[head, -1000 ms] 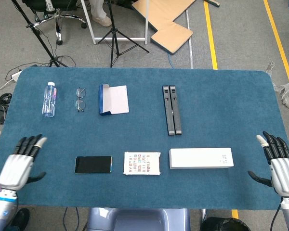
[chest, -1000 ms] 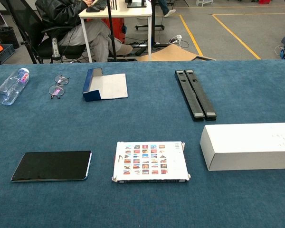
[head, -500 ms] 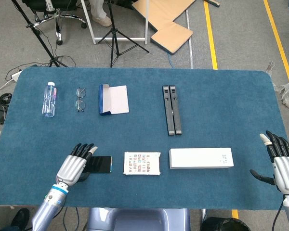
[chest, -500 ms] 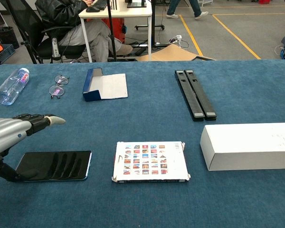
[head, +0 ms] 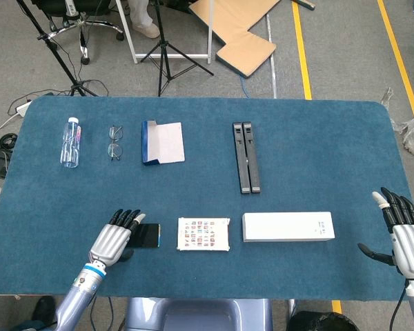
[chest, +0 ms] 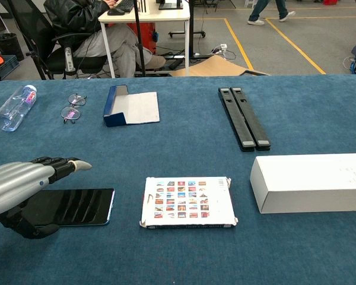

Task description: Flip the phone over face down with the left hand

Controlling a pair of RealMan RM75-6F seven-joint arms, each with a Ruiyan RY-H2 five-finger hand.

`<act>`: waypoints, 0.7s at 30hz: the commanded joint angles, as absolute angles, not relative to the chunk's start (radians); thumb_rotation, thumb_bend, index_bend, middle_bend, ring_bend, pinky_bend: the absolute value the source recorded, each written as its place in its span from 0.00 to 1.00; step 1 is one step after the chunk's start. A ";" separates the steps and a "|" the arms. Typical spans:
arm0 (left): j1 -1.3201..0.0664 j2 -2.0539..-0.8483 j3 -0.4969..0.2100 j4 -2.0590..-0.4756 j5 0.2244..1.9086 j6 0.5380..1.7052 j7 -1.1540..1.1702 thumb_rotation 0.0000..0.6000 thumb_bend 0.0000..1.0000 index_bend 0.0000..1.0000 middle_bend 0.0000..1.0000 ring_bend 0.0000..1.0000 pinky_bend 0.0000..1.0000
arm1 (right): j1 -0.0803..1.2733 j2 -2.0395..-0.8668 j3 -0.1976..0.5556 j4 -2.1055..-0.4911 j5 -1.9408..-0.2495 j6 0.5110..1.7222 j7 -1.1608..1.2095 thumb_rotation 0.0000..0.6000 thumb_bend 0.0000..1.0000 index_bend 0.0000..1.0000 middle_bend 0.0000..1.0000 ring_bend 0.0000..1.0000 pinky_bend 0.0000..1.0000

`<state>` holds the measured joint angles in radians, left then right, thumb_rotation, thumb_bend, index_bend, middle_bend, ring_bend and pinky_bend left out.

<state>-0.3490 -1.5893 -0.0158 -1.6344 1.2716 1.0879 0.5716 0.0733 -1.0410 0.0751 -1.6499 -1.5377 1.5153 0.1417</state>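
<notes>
Left hand over the left of the phone (chest: 77, 205); picture card (chest: 188, 202) close on its right.

Readable text: you'll find none in either view.
White box (chest: 311, 181): faint marks near its right end, too small to read.
Picture card (chest: 188, 201): only tiny coloured pictures, no legible words.
Bottle (chest: 15, 107) label: blurred.

left hand (head: 112, 241) hiding the phone's (head: 149, 235) left half, white box (chest: 311, 182) cut by chest view's edge
</notes>
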 commanded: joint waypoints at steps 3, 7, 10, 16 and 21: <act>-0.356 -1.599 -0.012 -1.619 1.260 1.081 0.557 1.00 0.33 0.00 0.00 0.00 0.00 | 0.072 -1.039 0.075 -1.652 -1.541 1.519 0.145 1.00 0.00 0.00 0.00 0.00 0.00; -0.359 -1.610 -0.013 -1.600 1.257 1.085 0.557 1.00 0.32 0.00 0.00 0.00 0.00 | 0.073 -1.039 0.073 -1.651 -1.543 1.517 0.146 1.00 0.00 0.00 0.00 0.00 0.00; -0.365 -1.614 -0.017 -1.591 1.246 1.082 0.547 1.00 0.32 0.00 0.00 0.00 0.00 | 0.075 -1.040 0.073 -1.650 -1.539 1.512 0.145 1.00 0.00 0.00 0.00 0.00 0.00; -0.375 -1.622 -0.013 -1.573 1.229 1.075 0.548 1.00 0.33 0.00 0.00 0.00 0.00 | 0.078 -1.043 0.072 -1.649 -1.539 1.505 0.144 1.00 0.00 0.00 0.00 0.00 0.00; -0.380 -1.627 -0.011 -1.561 1.225 1.076 0.543 1.00 0.33 0.00 0.00 0.00 0.00 | 0.077 -1.042 0.071 -1.650 -1.540 1.506 0.145 1.00 0.00 0.00 0.00 0.00 0.00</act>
